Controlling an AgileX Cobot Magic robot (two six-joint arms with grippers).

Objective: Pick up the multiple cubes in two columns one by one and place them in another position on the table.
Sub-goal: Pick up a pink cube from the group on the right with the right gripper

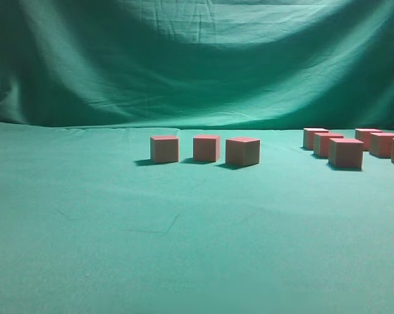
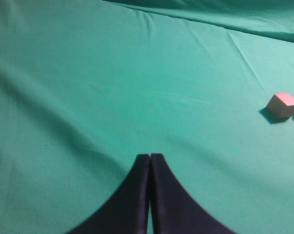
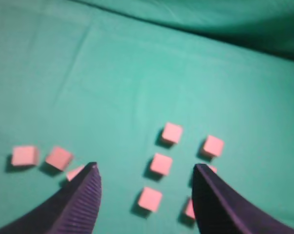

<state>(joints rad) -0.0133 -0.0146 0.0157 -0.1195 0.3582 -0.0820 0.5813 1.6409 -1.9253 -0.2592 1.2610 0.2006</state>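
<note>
The left gripper [image 2: 150, 161] hovered clenched over green cloth [image 1: 183, 248]; the right gripper [image 3: 146, 176] hung spread above pink-topped wooden cubes [image 3: 161, 164] (unlabelled).

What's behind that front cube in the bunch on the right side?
Behind the front cube two more cubes line up toward the green backdrop. A second column stands beside them. The front cube hides part of the one directly behind.

Green cloth [image 1: 183, 261] covers the table and drapes behind, dimly lit.
</note>
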